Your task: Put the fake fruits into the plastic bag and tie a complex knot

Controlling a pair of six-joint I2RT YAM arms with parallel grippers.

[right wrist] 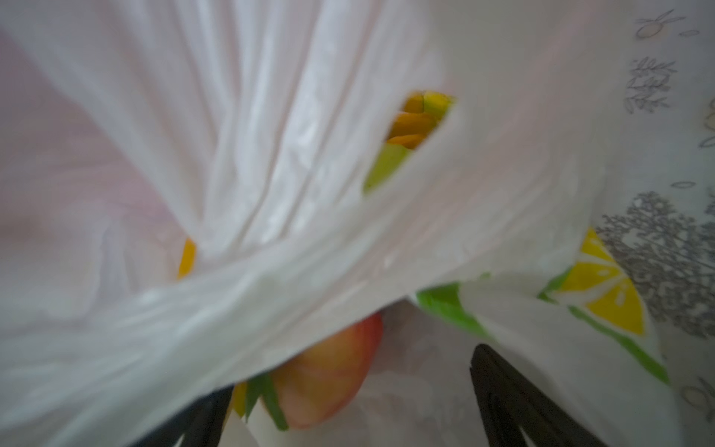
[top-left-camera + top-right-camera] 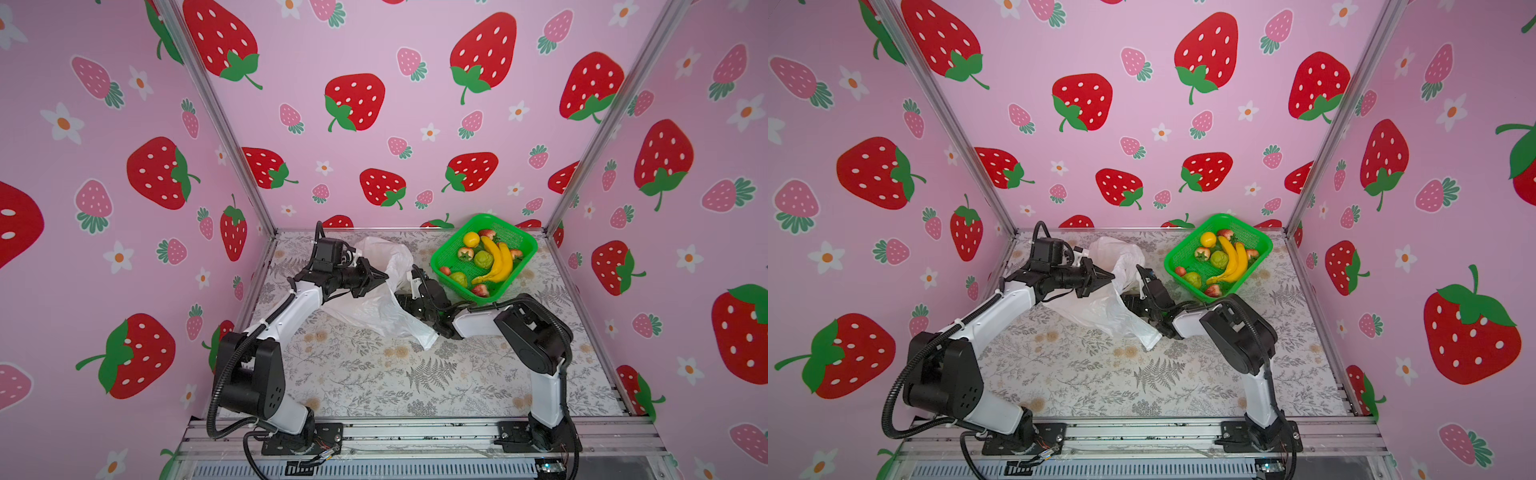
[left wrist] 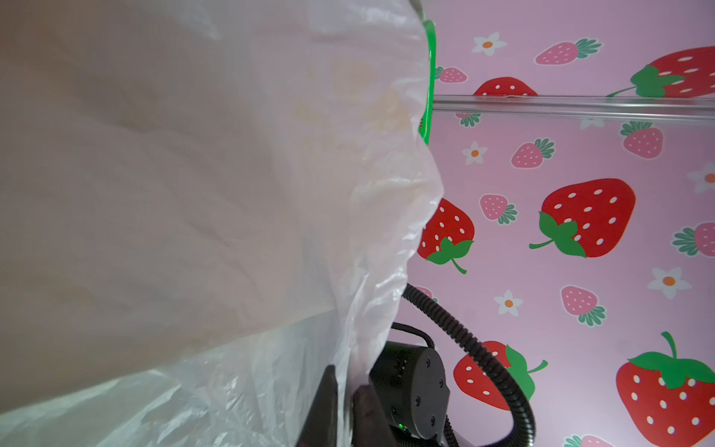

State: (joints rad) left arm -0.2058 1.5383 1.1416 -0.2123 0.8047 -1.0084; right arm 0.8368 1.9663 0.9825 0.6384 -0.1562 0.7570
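Right arm reaching low, both arms' jaws at the plastic bag (image 2: 374,307).

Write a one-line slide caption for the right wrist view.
Open right gripper beside a red-orange fake fruit under the plastic bag with its lemon print.

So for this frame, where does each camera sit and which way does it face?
Top views: a high stereo pair looking down on both arms, the plastic bag and the green basket.
Left wrist: on the left arm; the left gripper pinches the bag, the right arm beyond.
Right wrist: buried in bag folds, dark fingertips apart, a reddish fruit between.
All views show the bag.
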